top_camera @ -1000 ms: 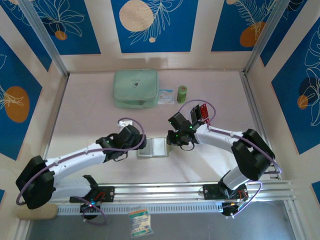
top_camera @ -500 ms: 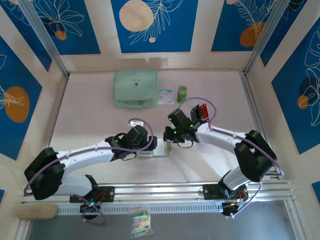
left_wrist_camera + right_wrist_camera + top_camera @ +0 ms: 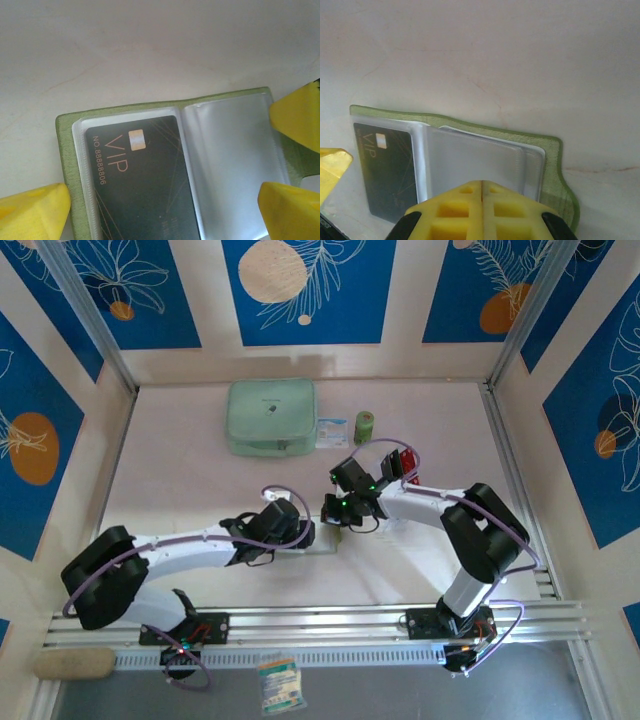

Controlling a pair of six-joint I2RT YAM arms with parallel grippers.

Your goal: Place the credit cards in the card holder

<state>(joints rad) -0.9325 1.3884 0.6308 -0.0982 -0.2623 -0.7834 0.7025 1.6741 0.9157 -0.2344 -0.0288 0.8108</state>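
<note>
Overhead; both wrists near card holder [image 3: 227,167]

Card holder [image 3: 227,165] lies open on the table [image 3: 180,470], centre-front; a card [image 3: 140,180] sits inside one sleeve (the left one in both wrist views). Zip pouch [image 3: 270,418] lies behind, well apart.

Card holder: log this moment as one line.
holder open flat on table | black card sleeved | next sleeve empty | left gripper open, straddling holder | right gripper shut at that sleeve's edge

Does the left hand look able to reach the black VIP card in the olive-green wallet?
Probably yes: the open left hand hovers above the black VIP card, though its clear sleeve covers it.
</note>
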